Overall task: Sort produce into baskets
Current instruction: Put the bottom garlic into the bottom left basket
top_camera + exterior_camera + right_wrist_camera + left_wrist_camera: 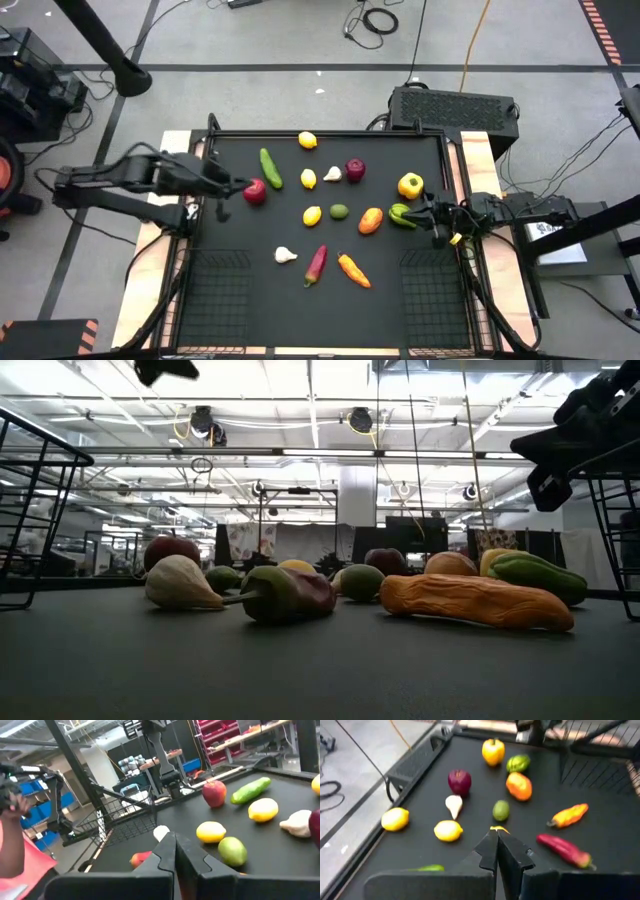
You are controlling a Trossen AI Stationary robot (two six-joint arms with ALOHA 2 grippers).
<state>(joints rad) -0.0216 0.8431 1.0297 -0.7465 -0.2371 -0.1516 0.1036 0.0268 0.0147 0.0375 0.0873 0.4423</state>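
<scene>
Nothing's in the baskets (pixel 220 290) yet, all the produce lies mid-table. Left gripper (pixel 232 187), fingers pressed together w/ nothing held, sits just beside the apple (pixel 255 191); it should open wide, drop straight over it and close gently, since it's round and may roll. Right gripper (pixel 432 213), also closed empty, is near the green pepper (pixel 402 215).

Left arm reaches in from its side, its claw (pixel 236 187) with fingers (pixel 492 851) pressed together, empty. Right arm extends inward from the opposite side, claw (pixel 425 213) likewise closed and empty.
</scene>
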